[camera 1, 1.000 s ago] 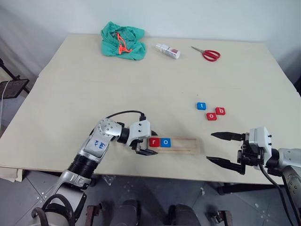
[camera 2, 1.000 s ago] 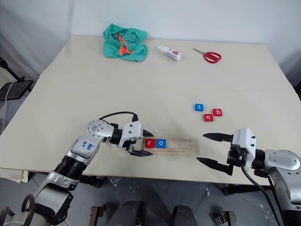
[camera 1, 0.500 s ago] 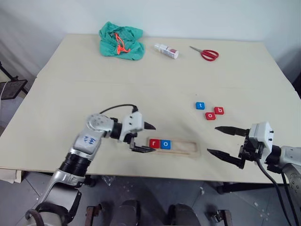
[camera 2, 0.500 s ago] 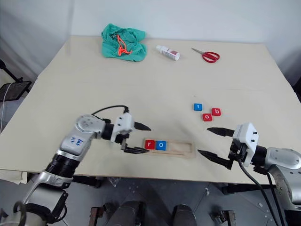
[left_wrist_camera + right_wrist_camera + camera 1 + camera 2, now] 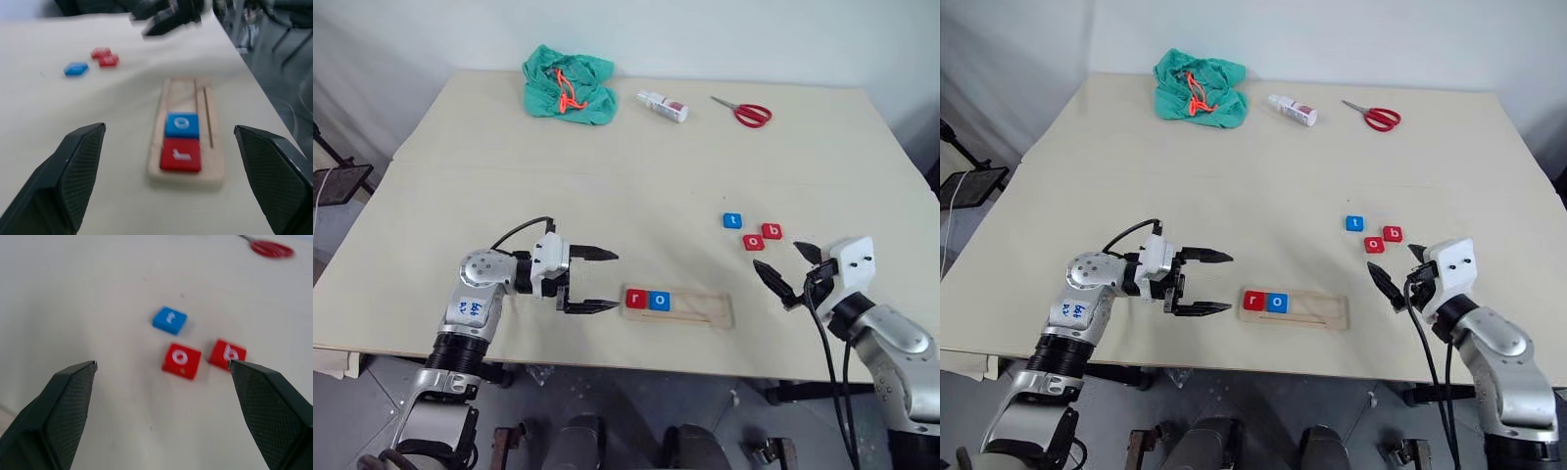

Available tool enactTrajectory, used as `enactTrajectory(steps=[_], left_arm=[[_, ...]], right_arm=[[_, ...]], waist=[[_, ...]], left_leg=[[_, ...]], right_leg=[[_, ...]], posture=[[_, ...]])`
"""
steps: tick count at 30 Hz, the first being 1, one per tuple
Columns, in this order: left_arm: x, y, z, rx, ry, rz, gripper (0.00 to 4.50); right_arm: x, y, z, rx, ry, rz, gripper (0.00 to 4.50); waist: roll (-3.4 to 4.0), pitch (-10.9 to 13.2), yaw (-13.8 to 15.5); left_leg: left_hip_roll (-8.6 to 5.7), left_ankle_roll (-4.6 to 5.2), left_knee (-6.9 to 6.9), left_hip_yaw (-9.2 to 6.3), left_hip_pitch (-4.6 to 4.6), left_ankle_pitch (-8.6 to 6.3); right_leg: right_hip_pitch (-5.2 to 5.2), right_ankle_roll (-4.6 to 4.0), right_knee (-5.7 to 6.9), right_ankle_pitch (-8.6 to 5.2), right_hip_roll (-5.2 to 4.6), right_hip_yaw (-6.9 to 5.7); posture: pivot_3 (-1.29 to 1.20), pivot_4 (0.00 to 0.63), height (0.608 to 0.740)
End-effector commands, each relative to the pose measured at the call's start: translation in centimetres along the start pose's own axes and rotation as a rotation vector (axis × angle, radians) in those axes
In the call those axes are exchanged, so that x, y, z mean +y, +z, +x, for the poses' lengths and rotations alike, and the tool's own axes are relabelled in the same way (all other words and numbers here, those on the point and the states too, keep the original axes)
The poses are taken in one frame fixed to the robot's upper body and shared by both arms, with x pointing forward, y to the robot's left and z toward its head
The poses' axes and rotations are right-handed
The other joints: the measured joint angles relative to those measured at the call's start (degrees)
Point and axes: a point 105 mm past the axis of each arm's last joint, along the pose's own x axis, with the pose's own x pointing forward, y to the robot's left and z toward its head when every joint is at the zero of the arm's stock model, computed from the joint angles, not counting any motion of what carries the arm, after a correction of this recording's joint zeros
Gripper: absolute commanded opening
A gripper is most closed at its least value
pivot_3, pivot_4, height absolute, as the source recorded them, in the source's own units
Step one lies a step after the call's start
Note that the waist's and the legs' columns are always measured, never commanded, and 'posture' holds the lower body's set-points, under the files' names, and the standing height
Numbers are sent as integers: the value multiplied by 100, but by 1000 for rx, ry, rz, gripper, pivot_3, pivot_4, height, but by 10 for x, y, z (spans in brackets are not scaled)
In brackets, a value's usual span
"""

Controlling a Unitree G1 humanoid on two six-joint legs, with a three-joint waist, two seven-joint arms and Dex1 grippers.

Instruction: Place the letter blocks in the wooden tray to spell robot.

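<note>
While the wooden tray (image 5: 703,307) sits near the table's (image 5: 636,166) front edge with a red r (image 5: 635,299) and a blue o (image 5: 658,300) side by side at its left end, both arms have shifted in the last second. The left gripper (image 5: 597,280), which was right at the tray's left end a second ago, has pulled back to the left and now hangs apart from it, jaws wide and empty, pointing along the tray. The right gripper (image 5: 788,271) has swung from pointing across the table to pointing away from the robot, toward the three loose blocks, its fingers spread wide with nothing between them. In its wrist view the red o (image 5: 181,360) and the red b (image 5: 227,354) lie between the fingertips' line of sight, the blue t (image 5: 169,319) just beyond them. I judge that two letters are placed and the right arm is lining up for the b, the next letter needed. The o lies just beside the b, so a clean pick calls for care.
</note>
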Motion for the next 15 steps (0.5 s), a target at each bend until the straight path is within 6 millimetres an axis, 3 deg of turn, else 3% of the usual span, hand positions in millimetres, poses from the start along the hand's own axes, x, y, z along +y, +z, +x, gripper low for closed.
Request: enactTrajectory(steps=[1, 5, 15], left_arm=[[0, -2, -8, -36, 44, 26, 4466], [-10, -15, -16, 19, 15, 18, 4466], [-14, -20, -20, 38, -9, 23, 4466]], right_arm=[[-6, 4, -5, -19, -59, 8, 4500], [-6, 0, -12, 5, -68, 21, 4500], [-7, 1, -9, 8, -66, 34, 4500]], waist=[[2, -1, -6], [4, -2, -13], [7, -4, -10]], left_leg=[[1, 0, -1, 0, 2, 0], [2, 0, -9, 2, 11, 0], [1, 1, -9, 5, 13, 1]], right_leg=[[0, 0, 0, 0, 0, 2], [0, 0, 3, 0, 1, 5], [0, 0, 2, 0, 1, 11]], posture=[[0, 150, 740], [0, 150, 740], [0, 150, 740]])
